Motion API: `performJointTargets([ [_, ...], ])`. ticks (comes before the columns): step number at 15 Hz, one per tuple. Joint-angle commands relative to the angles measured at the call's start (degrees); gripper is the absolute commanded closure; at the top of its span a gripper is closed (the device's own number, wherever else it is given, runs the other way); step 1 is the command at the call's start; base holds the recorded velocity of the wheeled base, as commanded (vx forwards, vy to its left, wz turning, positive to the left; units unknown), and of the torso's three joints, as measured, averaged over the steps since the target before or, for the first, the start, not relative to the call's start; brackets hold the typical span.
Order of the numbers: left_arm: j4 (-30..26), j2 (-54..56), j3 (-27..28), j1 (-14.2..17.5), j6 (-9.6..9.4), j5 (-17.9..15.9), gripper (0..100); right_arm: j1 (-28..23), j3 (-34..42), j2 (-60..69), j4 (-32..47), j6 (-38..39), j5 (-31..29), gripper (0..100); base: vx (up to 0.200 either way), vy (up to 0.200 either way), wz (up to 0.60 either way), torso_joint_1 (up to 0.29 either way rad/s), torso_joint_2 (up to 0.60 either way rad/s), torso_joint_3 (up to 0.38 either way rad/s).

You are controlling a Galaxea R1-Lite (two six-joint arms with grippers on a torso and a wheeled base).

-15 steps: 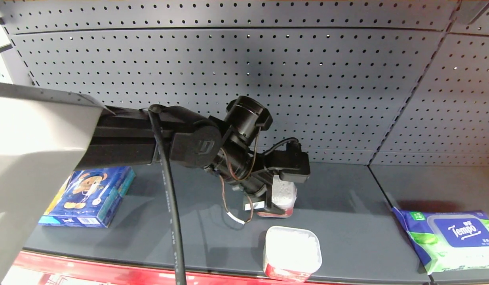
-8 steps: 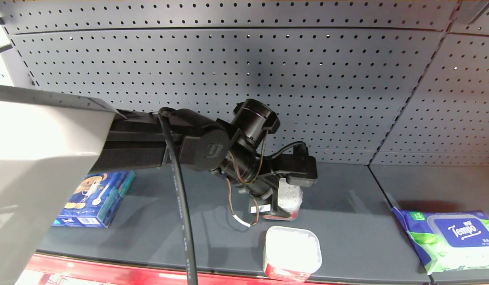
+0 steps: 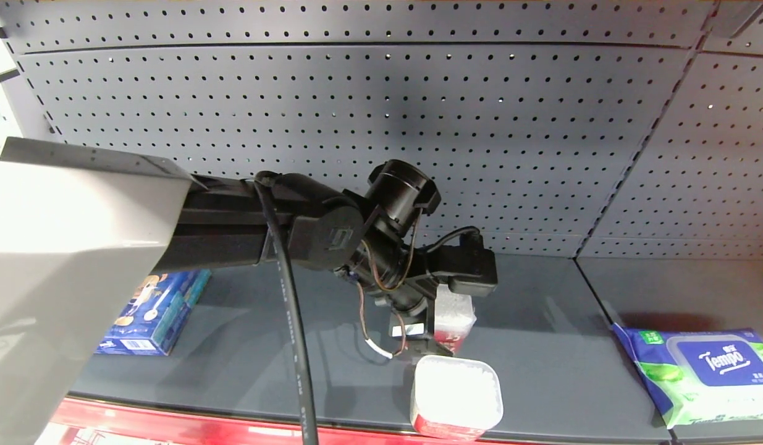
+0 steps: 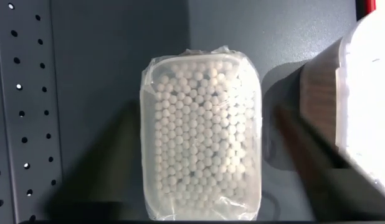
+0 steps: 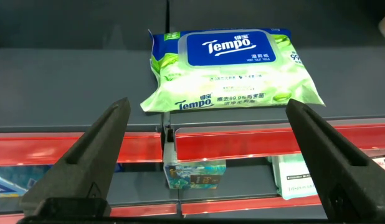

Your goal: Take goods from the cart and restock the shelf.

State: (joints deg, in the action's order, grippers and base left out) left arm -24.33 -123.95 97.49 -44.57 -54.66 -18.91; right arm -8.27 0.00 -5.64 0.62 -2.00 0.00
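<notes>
Left jaws release the upright swab tub [image 3: 454, 311], long side along the pegboard [image 3: 381, 123]; right jaws gape.

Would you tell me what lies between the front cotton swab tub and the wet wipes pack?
Nothing: the head view shows bare shelf between the front cotton swab tub and the wet wipes pack.

Shelf [image 3: 542, 321] lies open between front swab box [image 3: 455, 395] and wipes pack [image 3: 702, 371].
</notes>
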Motion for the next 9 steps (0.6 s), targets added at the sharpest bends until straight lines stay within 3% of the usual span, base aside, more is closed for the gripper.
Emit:
performJointTargets([
  [1, -0.01, -0.15, 0.33, 0.01, 0.08, 0.01, 0, 0.0, 0.0, -0.07, -0.01, -0.02, 0.0, 0, 0.0, 0.0, 0.0, 0.0, 0.0, 0.0],
  [4, -0.01, 0.2, 0.33, 0.62, 0.08, 0.01, 0, 0.0, 0.0, -0.07, -0.01, -0.02, 0.0, 0, 0.0, 0.0, 0.0, 0.0, 0.0, 0.0],
  [9, 0.16, 2.66, 0.07, 4.93, 0.26, 0.01, 0, 0.0, 0.0, -0.07, -0.01, -0.02, 0.0, 0, 0.0, 0.0, 0.0, 0.0, 0.0, 0.0],
])
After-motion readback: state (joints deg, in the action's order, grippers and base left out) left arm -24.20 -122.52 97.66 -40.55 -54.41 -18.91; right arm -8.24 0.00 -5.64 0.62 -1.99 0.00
